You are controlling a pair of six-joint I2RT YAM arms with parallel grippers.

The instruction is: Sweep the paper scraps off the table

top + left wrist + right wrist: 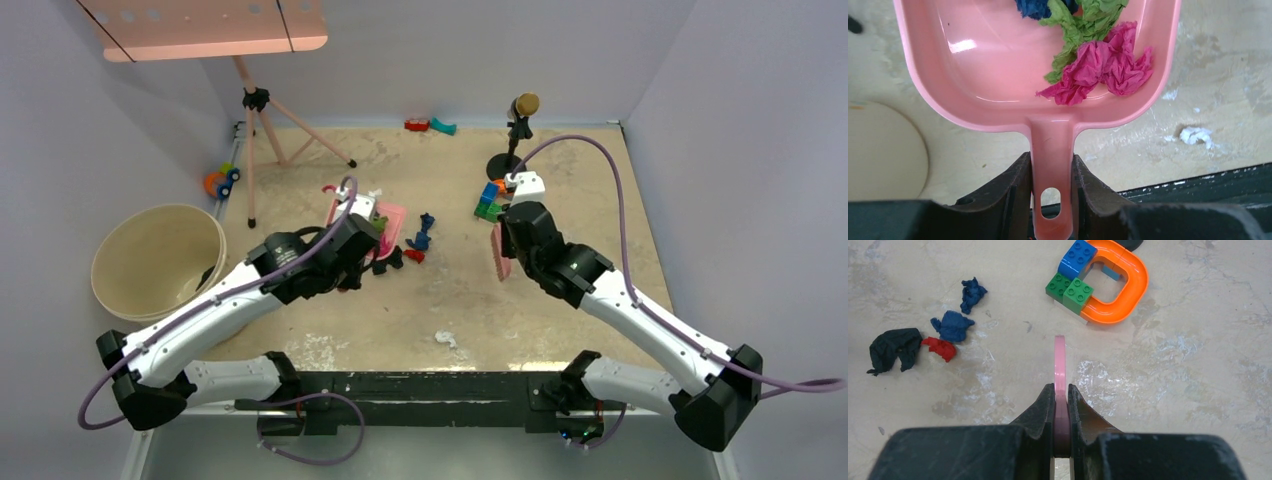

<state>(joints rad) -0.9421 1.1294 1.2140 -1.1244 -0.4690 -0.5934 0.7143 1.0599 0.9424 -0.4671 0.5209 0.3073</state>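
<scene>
**Sweeping task, mid-recording, near to far.** A black rail (420, 385) bounds the near edge of the surface (560, 300). Just beyond it lies a lone white scrap (446, 340), well apart from the other paper scraps (414, 250). Left tool (1050, 162): narrowed onto the handle of the pink dustpan (988, 70), one finger on each side. The pan holds a magenta scrap (1103, 67), a green scrap (1083, 22) and, cut off by the frame edge, a dark blue scrap (1035, 6). Right tool (1060, 390): clamped on a flat pink implement (1060, 355), seen edge-on, right of centre. On the bare surface between the two tools, just right of the dustpan, lies a black scrap (893, 347) with a red scrap (940, 348) against its right side. Two more dark blue pieces (953, 326) lie slightly farther. Beyond the right tool are blue and green blocks (1073, 277) joined to an orange horseshoe (1128, 295). A beige bowl (155, 260) stands off the left edge. Small red and teal toys (430, 125) lie at the far edge
</scene>
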